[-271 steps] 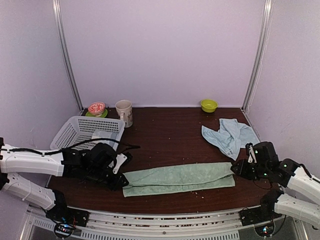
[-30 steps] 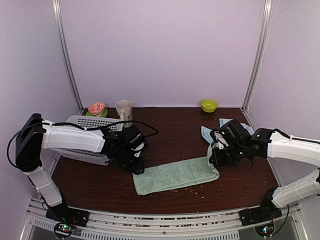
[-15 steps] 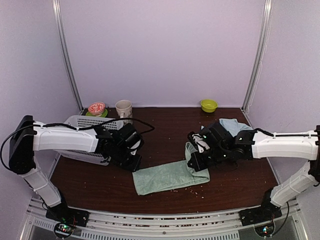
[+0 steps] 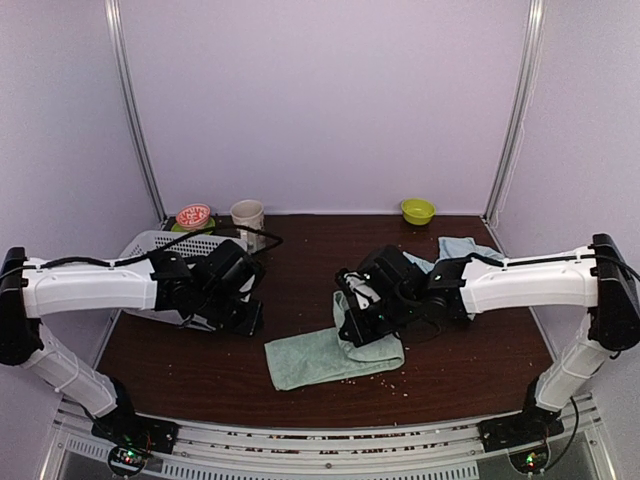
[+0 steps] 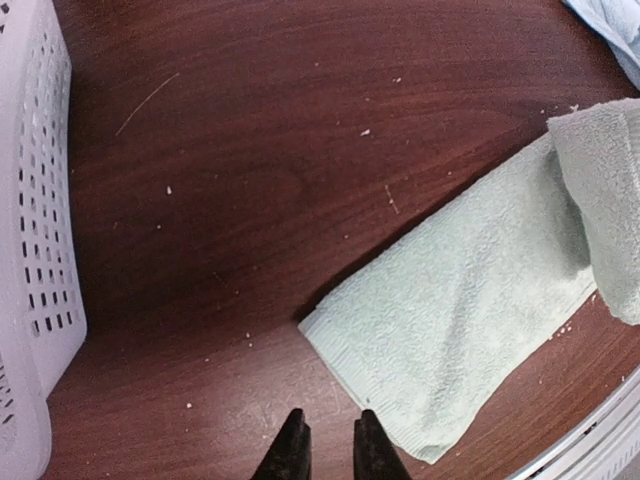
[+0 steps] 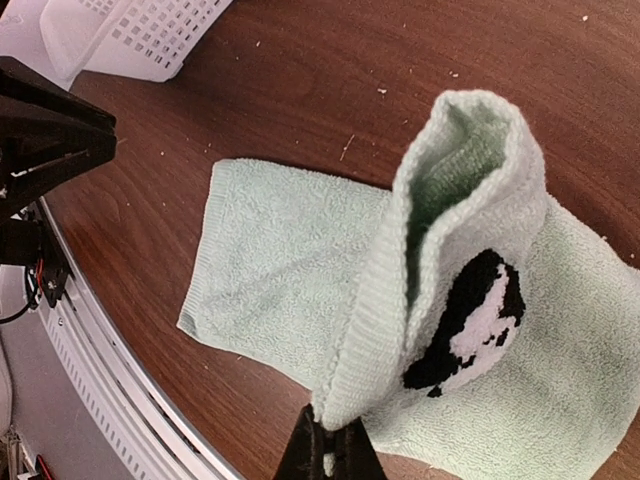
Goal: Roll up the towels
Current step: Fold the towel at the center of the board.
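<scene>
The right pincer (image 6: 328,440) is clamped on the hem of the mint towel (image 6: 290,270). It holds that end up, folded back over the flat part, with the panda patch (image 6: 470,335) showing on the raised fold. The left pincer (image 5: 328,452) stands narrow, nothing between its fingers, over bare tabletop (image 5: 250,150) just beside the towel's flat end. From above, the towel lies mid-tabletop toward 6 o'clock, a blue towel (image 4: 458,247) at 2 o'clock and a basket (image 4: 150,250) at 9 o'clock.
</scene>
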Robot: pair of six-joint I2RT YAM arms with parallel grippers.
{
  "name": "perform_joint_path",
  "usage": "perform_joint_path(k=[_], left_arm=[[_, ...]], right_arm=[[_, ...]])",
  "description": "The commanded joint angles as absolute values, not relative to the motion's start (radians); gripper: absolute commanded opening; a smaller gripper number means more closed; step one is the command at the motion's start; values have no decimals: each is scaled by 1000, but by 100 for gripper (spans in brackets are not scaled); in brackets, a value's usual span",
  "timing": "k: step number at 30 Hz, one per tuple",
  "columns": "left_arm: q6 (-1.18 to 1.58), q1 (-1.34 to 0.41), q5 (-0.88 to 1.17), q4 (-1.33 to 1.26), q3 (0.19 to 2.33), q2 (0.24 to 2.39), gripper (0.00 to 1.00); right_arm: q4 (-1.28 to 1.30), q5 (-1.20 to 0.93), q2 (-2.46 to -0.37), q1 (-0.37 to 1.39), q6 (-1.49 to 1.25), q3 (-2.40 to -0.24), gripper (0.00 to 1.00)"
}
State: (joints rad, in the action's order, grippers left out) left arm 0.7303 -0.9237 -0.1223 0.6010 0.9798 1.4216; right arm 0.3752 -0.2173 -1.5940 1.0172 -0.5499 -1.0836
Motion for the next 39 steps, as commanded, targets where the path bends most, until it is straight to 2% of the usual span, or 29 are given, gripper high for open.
perform_joint_path(k=[1,39], left_arm=[[772,-919,-159,576,928,1374,15],[807,-919,-196,583,842,1321,15]], right_arm=[[366,-238,-1631,1044,-549,-1130,0],[454,-277,-1856,1152,-537,-1367,0]])
